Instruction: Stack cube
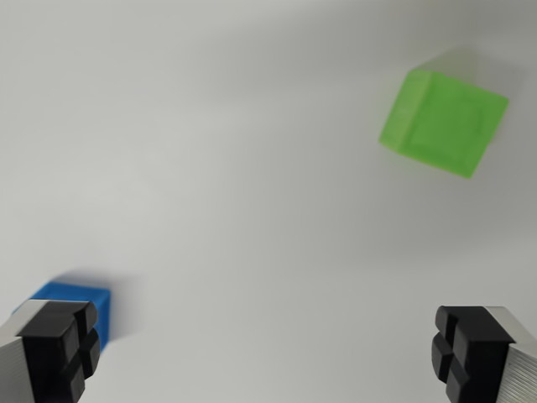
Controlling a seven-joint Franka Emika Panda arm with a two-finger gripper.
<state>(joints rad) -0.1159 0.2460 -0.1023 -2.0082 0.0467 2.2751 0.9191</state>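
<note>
I am looking down from my wrist at a plain, pale grey tabletop (pixel 210 168), and the whole picture is coming through somewhat blurred. My gripper (pixel 268 353) is sitting at the bottom of the view with its jaws standing wide apart and nothing lying between them, only bare table. My fingers are showing in the two lower corners: one black, cross-grooved rubber pad (pixel 63 348) on a silver metal body at the wrist view's left, and its twin at the wrist view's right, both cut off by the bottom edge.

A bright green, translucent-looking plastic cube (pixel 443 122) is resting on the tabletop in the upper part of the wrist view's right. It is sitting turned at an angle to the frame, with its top face and one lighter side face showing, and its edges are smearing in the blur. It is lying well apart from both my fingers.

A small blue solid cube (pixel 80 295) is lying on the table low at the wrist view's left, and my finger on that side is covering its lower part. I cannot tell whether the finger is touching it or merely standing in front of it. The blue cube and the green cube are resting well apart, on opposite sides of the view.
</note>
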